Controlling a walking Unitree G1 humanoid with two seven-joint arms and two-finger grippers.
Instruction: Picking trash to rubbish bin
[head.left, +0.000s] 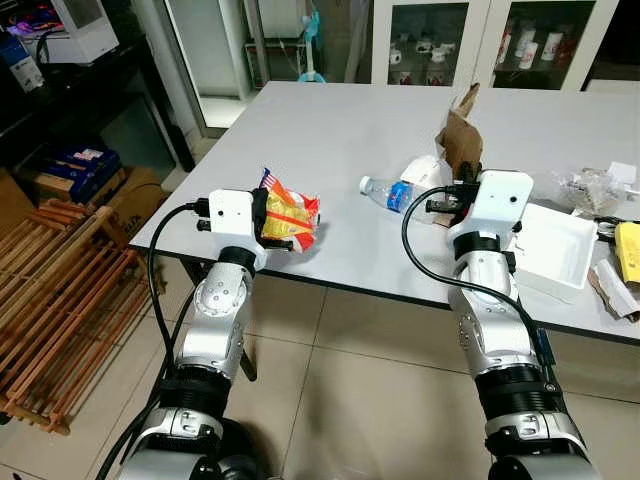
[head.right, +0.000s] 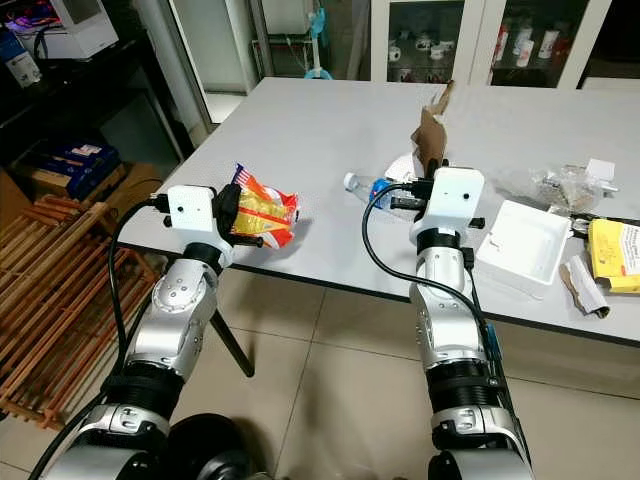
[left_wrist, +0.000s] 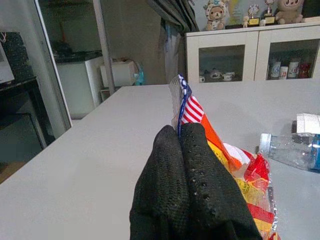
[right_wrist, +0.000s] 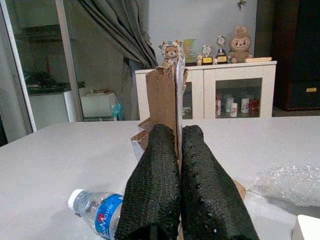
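Note:
My left gripper (head.left: 268, 215) is shut on a red, yellow and orange snack wrapper (head.left: 290, 215), held at the near left edge of the white table (head.left: 340, 130). In the left wrist view the wrapper (left_wrist: 220, 150) sticks out from between the closed fingers (left_wrist: 185, 195). My right gripper (head.left: 465, 178) is shut on a torn piece of brown cardboard (head.left: 460, 135) that stands upright above the table. The right wrist view shows the cardboard (right_wrist: 165, 100) pinched between the fingers (right_wrist: 180, 185). A clear plastic bottle (head.left: 388, 192) with a blue label lies between the two grippers.
A white tray (head.left: 555, 250) sits right of my right arm. Crumpled plastic (head.left: 590, 188), a yellow box (head.left: 628, 250) and paper scraps lie at the far right. White crumpled paper (head.left: 425, 172) is beside the bottle. A wooden rack (head.left: 55, 290) stands on the floor at left.

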